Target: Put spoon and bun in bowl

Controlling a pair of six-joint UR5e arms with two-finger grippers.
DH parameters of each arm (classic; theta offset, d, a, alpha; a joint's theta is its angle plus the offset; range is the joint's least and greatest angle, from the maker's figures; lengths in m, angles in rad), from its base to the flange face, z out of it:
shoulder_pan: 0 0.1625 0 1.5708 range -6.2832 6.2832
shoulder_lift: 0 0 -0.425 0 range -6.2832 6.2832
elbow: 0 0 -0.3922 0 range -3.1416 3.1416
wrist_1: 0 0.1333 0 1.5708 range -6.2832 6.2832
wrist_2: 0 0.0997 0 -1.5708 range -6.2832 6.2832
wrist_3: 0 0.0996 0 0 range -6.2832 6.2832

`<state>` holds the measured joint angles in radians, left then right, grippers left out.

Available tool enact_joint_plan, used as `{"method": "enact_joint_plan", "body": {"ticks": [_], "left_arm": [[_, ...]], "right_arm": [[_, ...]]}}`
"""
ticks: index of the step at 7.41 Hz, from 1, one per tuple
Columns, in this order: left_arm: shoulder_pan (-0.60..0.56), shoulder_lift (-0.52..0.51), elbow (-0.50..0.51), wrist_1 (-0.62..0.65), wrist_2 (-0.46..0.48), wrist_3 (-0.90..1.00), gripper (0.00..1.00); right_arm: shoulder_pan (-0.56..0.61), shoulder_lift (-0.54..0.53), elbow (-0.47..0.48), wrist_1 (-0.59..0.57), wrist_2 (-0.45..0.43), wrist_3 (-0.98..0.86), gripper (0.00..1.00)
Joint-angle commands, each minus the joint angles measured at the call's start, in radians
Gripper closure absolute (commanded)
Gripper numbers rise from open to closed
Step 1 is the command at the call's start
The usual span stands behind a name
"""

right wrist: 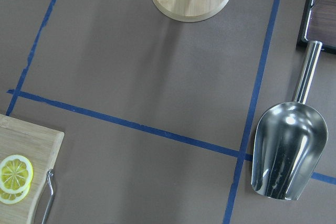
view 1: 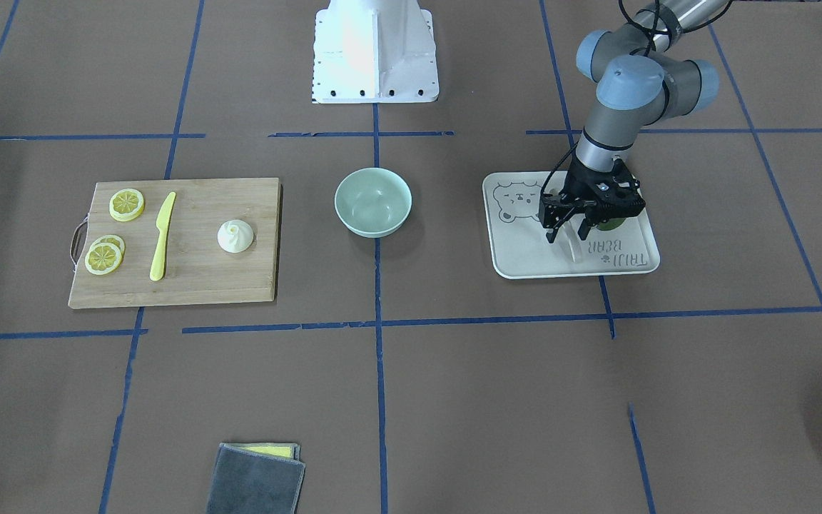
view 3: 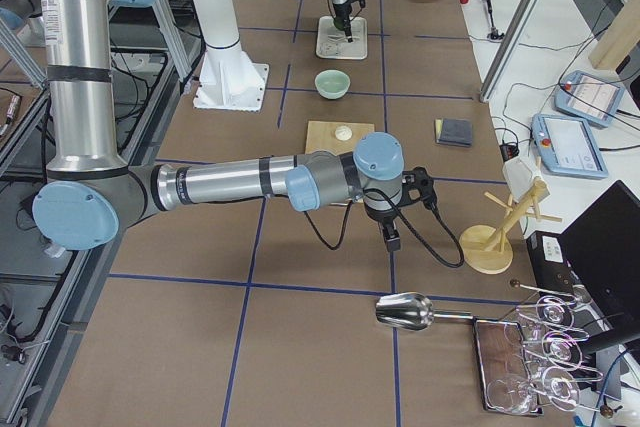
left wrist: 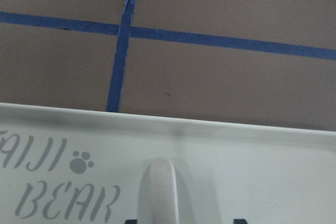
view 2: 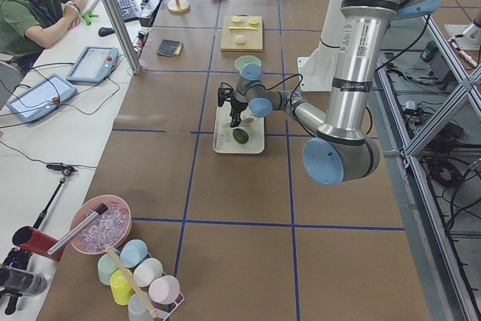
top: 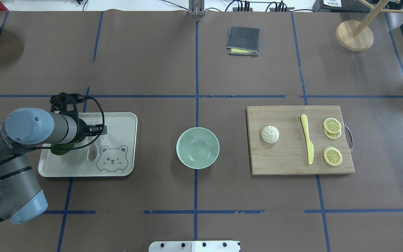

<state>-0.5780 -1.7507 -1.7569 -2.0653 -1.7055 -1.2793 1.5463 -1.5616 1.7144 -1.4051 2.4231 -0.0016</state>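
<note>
The beige spoon (view 1: pixel 572 250) lies on a white bear-print tray (view 1: pixel 525 253); it also shows in the overhead view (top: pixel 91 152). My left gripper (view 1: pixel 568 233) is open and low over the tray, one finger on each side of the spoon's handle (left wrist: pixel 157 192). The white pleated bun (view 1: pixel 235 235) sits on the wooden cutting board (view 1: pixel 190 289). The mint-green bowl (view 1: pixel 373 202) stands empty at the table's middle. My right gripper (view 3: pixel 392 238) hovers beyond the board's outer end, shown only in the exterior right view; I cannot tell whether it is open or shut.
A yellow plastic knife (top: pixel 307 138) and lemon slices (top: pixel 332 155) share the board. A green object (top: pixel 61 149) lies on the tray under my left wrist. A folded grey cloth (top: pixel 243 40), a wooden stand (top: pixel 354 35) and a metal scoop (right wrist: pixel 286 150) lie along the far and right edges.
</note>
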Motion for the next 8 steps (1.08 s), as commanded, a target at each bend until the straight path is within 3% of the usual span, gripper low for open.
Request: {"method": "enact_joint_plan", "body": {"ticks": [1,3,7,8], "left_arm": [[0.001,0.000,0.004,0.001,0.009,0.000,0.60],[0.001,0.002,0.002,0.001,0.009,0.000,1.00],[-0.005,-0.007,-0.070,0.002,0.003,-0.012,1.00],[-0.003,-0.035,-0.067,0.002,0.003,-0.109,1.00]], "right_arm": [[0.000,0.000,-0.001,0.000,0.001,0.000,0.00],[0.000,0.005,0.001,0.002,0.002,0.021,0.00],[0.000,0.006,0.001,0.000,0.002,0.023,0.00],[0.000,0.006,0.001,0.000,0.002,0.025,0.00]]}}
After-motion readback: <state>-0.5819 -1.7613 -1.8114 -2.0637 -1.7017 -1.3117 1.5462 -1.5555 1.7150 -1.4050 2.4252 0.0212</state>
